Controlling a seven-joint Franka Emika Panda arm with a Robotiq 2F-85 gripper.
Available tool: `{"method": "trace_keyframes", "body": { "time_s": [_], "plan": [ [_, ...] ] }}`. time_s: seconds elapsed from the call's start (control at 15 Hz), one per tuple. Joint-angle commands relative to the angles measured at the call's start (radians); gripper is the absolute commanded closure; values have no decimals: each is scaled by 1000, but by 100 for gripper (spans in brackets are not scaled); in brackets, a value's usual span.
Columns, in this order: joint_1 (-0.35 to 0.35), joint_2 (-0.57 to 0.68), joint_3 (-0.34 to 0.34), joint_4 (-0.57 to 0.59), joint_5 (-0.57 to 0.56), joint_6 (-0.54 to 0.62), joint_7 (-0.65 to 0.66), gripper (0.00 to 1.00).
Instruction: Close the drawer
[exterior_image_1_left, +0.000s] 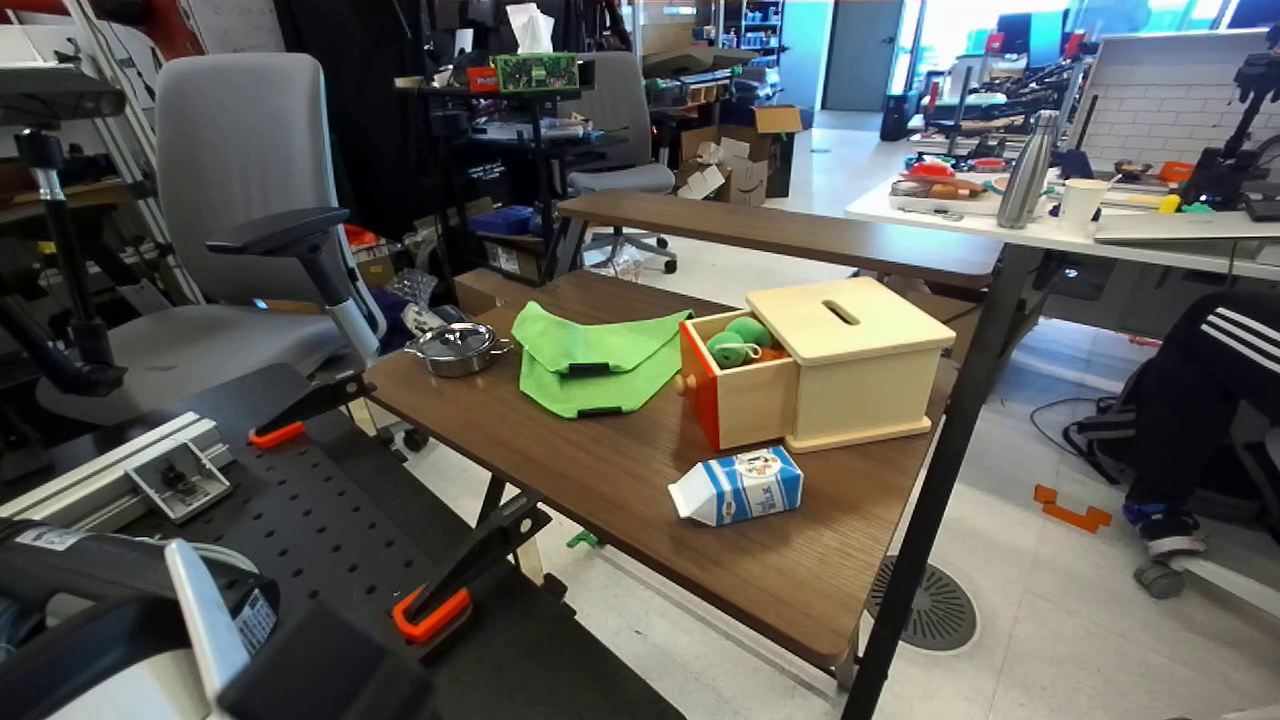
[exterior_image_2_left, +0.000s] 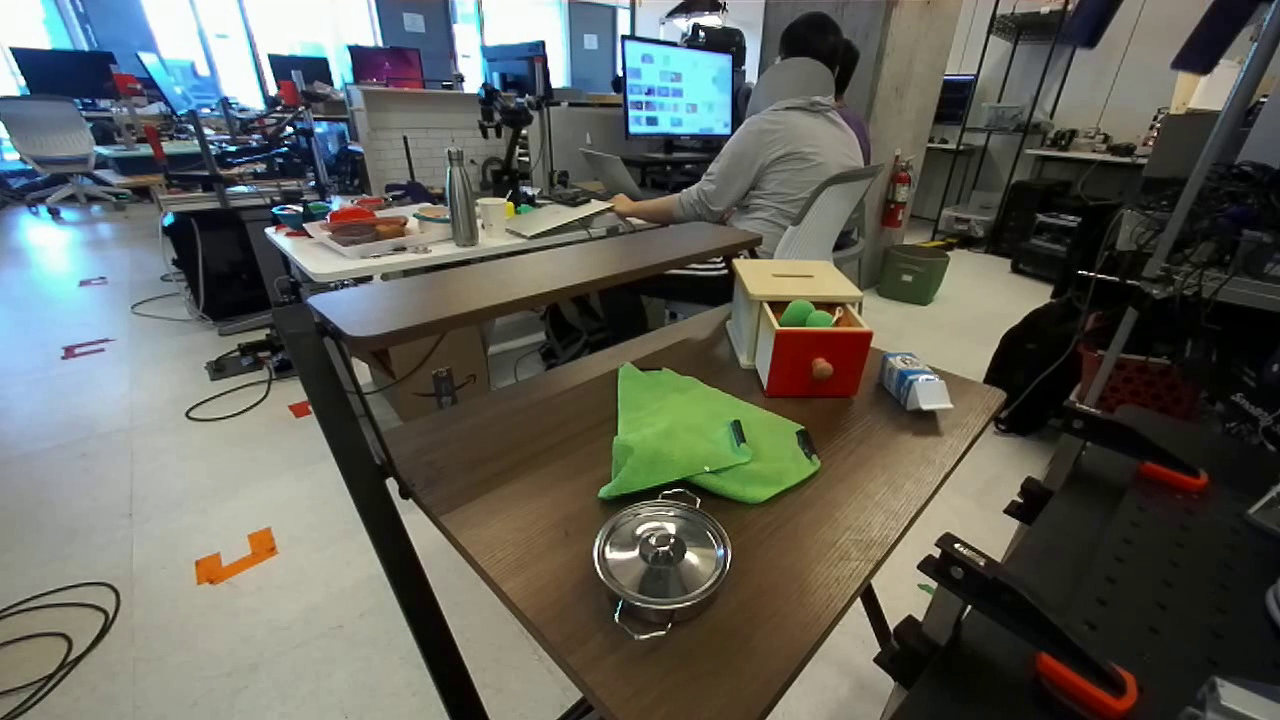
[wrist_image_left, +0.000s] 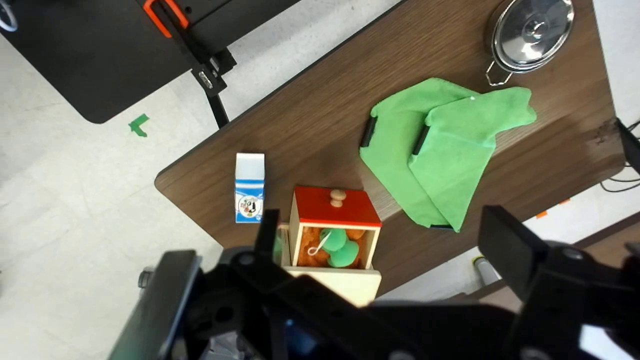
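Observation:
The drawer stands pulled out of its light tan wooden box, in both exterior views (exterior_image_1_left: 703, 395) (exterior_image_2_left: 800, 365) and in the wrist view (wrist_image_left: 327, 207). Its front is red-orange with a round wooden knob (wrist_image_left: 337, 197). Green round pieces and orange stuff lie inside. The tan box (exterior_image_1_left: 865, 395) has a slotted top and also shows in an exterior view (exterior_image_2_left: 790, 272); my gripper hides part of it in the wrist view. My gripper (wrist_image_left: 385, 232) is open with nothing between its fingers, above the table and apart from the drawer. Its fingers are not clearly seen in the exterior views.
A blue-white carton (exterior_image_1_left: 745, 487) lies on the table beside the drawer. A green cloth (exterior_image_2_left: 700, 435) lies on the drawer's other side. A lidded metal pot (exterior_image_2_left: 662, 555) stands farther along. A raised brown shelf (exterior_image_1_left: 780, 232) and black table leg (exterior_image_1_left: 925, 480) stand behind the box.

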Motion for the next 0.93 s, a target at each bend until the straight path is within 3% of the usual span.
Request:
{"method": "trace_keyframes", "body": {
  "time_s": [0.0,0.2,0.47,0.6,0.8,0.87],
  "plan": [
    [-34,186,60,7,-25,145,88,0],
    [-53,340,88,30,-61,255,153,0],
    [-100,535,115,79,-227,358,306,0],
    [-103,620,95,112,-354,389,419,0],
    [-43,744,12,191,-482,386,537,0],
    [-86,781,48,217,-515,388,573,0]
  ]
}}
